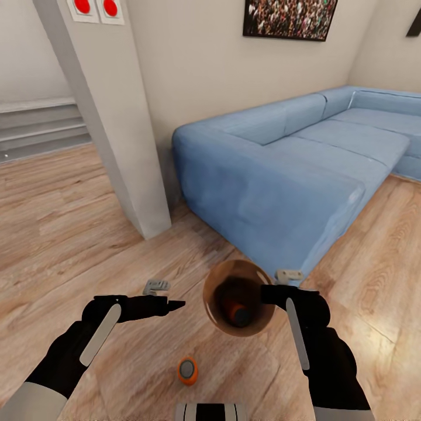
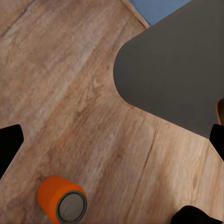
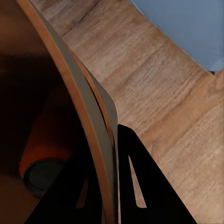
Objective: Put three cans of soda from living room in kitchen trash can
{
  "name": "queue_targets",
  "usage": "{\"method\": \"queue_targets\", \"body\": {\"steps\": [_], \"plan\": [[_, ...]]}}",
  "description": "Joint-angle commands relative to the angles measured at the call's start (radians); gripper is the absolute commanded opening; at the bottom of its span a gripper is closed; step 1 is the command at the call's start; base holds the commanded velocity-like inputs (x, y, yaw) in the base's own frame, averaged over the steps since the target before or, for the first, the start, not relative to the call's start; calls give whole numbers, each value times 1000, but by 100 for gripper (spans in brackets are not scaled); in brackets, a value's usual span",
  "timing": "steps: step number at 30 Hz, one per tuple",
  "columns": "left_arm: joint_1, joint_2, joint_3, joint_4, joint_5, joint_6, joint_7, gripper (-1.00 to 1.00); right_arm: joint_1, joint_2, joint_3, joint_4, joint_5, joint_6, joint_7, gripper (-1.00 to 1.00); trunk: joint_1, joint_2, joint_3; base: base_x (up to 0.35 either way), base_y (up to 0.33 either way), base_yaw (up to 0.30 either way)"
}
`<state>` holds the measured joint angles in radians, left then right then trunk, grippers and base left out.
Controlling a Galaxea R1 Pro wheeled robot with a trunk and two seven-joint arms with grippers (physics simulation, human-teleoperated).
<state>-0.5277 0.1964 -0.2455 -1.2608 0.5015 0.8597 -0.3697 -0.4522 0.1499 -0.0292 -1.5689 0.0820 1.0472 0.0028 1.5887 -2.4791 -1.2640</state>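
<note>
So the blue sofa (image 1: 292, 175) takes up most of the space ahead of both arms, with a grey pillar (image 1: 111, 117) off beyond the left gripper (image 1: 169, 304); the two red round things high on the pillar carry no writing I can make out, and the picture on the wall is just a crowd blur.

The trash can (image 1: 238, 298), a thin-walled brown bucket, is hanging off the floor in the right gripper (image 1: 270, 294), whose fingers are pinched across the rim wall, one inside and one outside. One orange soda can (image 1: 236, 310) sits inside at the bottom, so the bucket is probably light but will swing if tipped. I'd keep the mouth level.

The left gripper is empty. Its jaws look spread in the wrist view, tips at opposite edges of the frame.

A second orange soda can (image 1: 187, 370) lies on the plank floor, below and behind the left gripper, close to the robot's base. It's small, stiff, smooth metal, likely to roll; grab it across the body. No label readable on either can.
</note>
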Motion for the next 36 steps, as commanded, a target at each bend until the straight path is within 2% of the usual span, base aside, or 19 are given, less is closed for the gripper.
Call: {"method": "queue_targets", "body": {"steps": [1,16,27,36], "plan": [[0,0,0,0,0,0,0,100,0,0,0,0,-20,0,3,-100,0,0,-2,0,0,0],[0,1,0,0,0,0,-1,100,0,0,0,0,-20,0,3,-100,0,0,-26,4,0,0],[0,0,0,1,-12,-1,0,100,0,0,2,0,-22,0,12,-100,0,0,-43,223,-153,0],[0,0,0,1,-13,1,0,100,0,0,3,-3,-22,0,16,-100,0,0,-54,33,-29,0]]}}
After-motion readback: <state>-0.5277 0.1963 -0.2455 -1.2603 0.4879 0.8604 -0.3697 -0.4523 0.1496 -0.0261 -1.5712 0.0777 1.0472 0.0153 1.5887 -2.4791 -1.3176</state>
